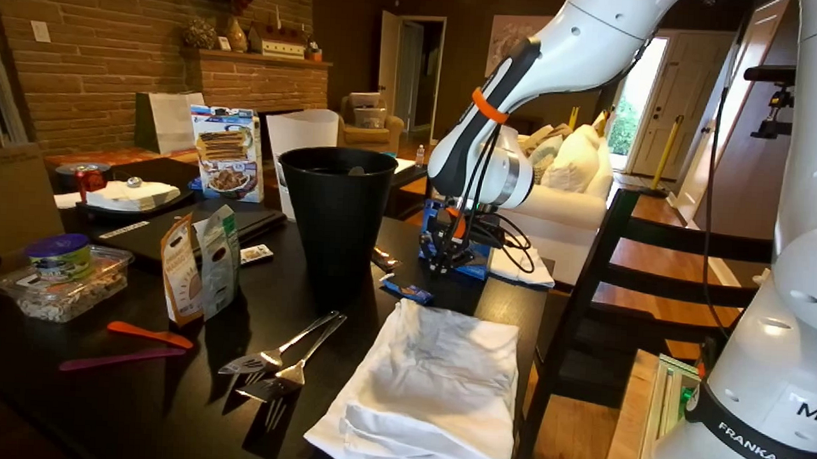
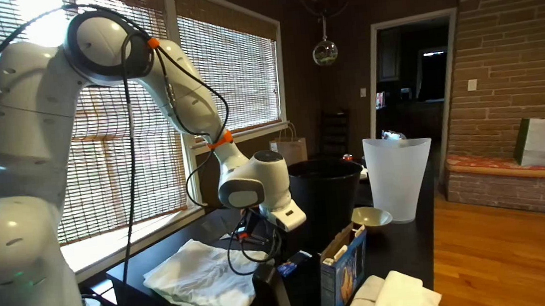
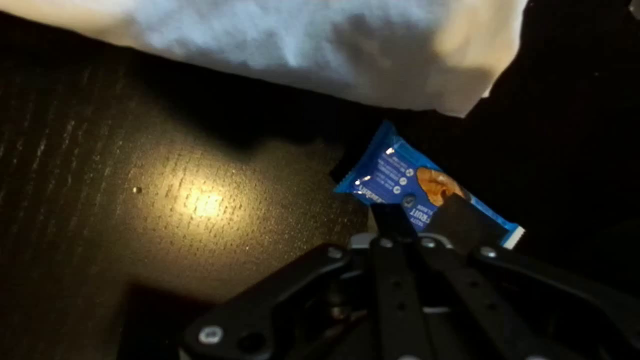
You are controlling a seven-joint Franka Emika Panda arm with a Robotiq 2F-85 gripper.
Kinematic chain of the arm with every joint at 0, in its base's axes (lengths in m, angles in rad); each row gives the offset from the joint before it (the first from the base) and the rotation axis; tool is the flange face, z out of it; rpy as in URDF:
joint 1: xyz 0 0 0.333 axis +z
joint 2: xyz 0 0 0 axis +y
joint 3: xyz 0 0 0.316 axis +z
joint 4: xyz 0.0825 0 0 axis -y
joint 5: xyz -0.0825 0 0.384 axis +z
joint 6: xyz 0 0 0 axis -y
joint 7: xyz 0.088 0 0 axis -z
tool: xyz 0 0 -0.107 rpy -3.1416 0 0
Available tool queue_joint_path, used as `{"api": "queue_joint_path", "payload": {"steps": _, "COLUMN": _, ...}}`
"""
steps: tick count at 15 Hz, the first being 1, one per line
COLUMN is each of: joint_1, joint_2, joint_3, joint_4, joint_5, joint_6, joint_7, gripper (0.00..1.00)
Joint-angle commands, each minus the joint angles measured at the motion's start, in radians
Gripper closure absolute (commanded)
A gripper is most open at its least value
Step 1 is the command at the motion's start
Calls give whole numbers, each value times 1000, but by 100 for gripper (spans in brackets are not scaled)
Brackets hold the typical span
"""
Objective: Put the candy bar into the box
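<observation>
In the wrist view, the blue-wrapped candy bar (image 3: 417, 182) lies flat on the worktop (image 3: 75, 225), slanting from ten to four o'clock. In an exterior view, the blue box (image 2: 346, 273) stands upright near it, about three o'clock, top open.

From here I see glossy plastic film around the candy bar (image 3: 422, 184); the box (image 2: 343, 276) looks like printed cardboard; the cloth (image 1: 435, 385), matt and creased; the utensils (image 1: 273, 357), shiny metal; the table (image 3: 100, 225), grained wood with a sheen
</observation>
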Motion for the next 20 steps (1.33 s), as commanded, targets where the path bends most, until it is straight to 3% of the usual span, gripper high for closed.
{"api": "queue_joint_path", "payload": {"steps": 1, "joint_1": -14, "joint_2": -16, "joint_3": 22, "joint_4": -5, "joint_5": 29, "joint_6": -13, "joint_7": -23, "gripper": 67}}
{"api": "queue_joint_path", "payload": {"steps": 10, "joint_1": -46, "joint_2": 81, "joint_3": 80, "joint_4": 30, "joint_5": 27, "joint_6": 4, "joint_7": -93, "gripper": 4}}
{"api": "queue_joint_path", "payload": {"steps": 11, "joint_1": -47, "joint_2": 91, "joint_3": 84, "joint_4": 37, "joint_5": 26, "joint_6": 6, "joint_7": -99, "gripper": 1}}
{"api": "queue_joint_path", "payload": {"steps": 18, "joint_1": -46, "joint_2": 159, "joint_3": 86, "joint_4": 82, "joint_5": 11, "joint_6": 47, "joint_7": -129, "gripper": 2}}
{"api": "queue_joint_path", "payload": {"steps": 19, "joint_1": -48, "joint_2": 166, "joint_3": 87, "joint_4": 87, "joint_5": 13, "joint_6": 50, "joint_7": -133, "gripper": 9}}
{"api": "queue_joint_path", "payload": {"steps": 20, "joint_1": -47, "joint_2": 173, "joint_3": 87, "joint_4": 92, "joint_5": 12, "joint_6": 51, "joint_7": -135, "gripper": 26}}
